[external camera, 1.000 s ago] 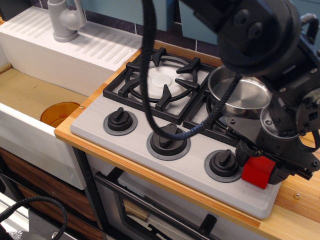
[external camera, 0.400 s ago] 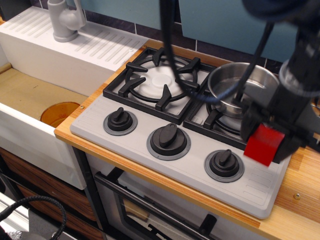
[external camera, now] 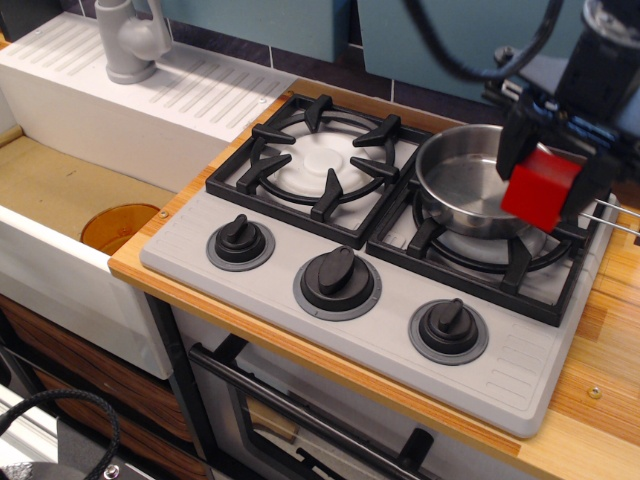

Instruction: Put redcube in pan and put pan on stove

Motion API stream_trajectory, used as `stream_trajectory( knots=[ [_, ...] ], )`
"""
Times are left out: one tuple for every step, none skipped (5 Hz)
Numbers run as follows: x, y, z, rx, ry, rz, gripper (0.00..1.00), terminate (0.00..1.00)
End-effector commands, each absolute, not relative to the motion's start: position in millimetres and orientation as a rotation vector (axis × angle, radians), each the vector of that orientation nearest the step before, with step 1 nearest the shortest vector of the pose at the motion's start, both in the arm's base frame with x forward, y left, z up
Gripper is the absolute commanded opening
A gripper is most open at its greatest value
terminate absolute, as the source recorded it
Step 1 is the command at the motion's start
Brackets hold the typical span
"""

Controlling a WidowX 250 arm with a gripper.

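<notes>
My gripper is shut on the redcube and holds it in the air over the right rim of the pan. The pan is a shiny steel pan sitting on the right burner grate of the grey stove; its inside is bare. Its thin wire handle sticks out to the right behind the gripper. The arm comes down from the upper right and hides the pan's far right edge.
Three black knobs line the stove's front. The left burner has nothing on it. A white sink with a grey faucet lies to the left. A wooden counter edge runs at the right.
The gripper has lifted the redcube from the stove's front right corner up and back, so it now hangs over the pan's right rim. The arm has cleared the middle of the view.
</notes>
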State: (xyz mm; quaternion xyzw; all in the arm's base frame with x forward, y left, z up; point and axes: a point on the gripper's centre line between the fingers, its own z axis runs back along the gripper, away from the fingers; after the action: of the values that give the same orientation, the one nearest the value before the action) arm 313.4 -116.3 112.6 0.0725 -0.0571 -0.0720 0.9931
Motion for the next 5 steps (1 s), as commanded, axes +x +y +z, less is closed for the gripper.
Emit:
stream_trajectory(
  knots=[
    [370, -103, 130, 0.106, -0.171, -0.2, 0.0, 0.0],
    [377, -101, 125, 0.095, -0.172, -0.206, 0.0, 0.0],
    [375, -105, 120, 0.082, -0.177, -0.201, 0.0, 0.0],
    [371, -107, 119, 0.082, -0.18, -0.191, 0.0, 0.0],
    [369, -109, 118, 0.083, -0.198, -0.196, 1.0, 0.0]
  ],
)
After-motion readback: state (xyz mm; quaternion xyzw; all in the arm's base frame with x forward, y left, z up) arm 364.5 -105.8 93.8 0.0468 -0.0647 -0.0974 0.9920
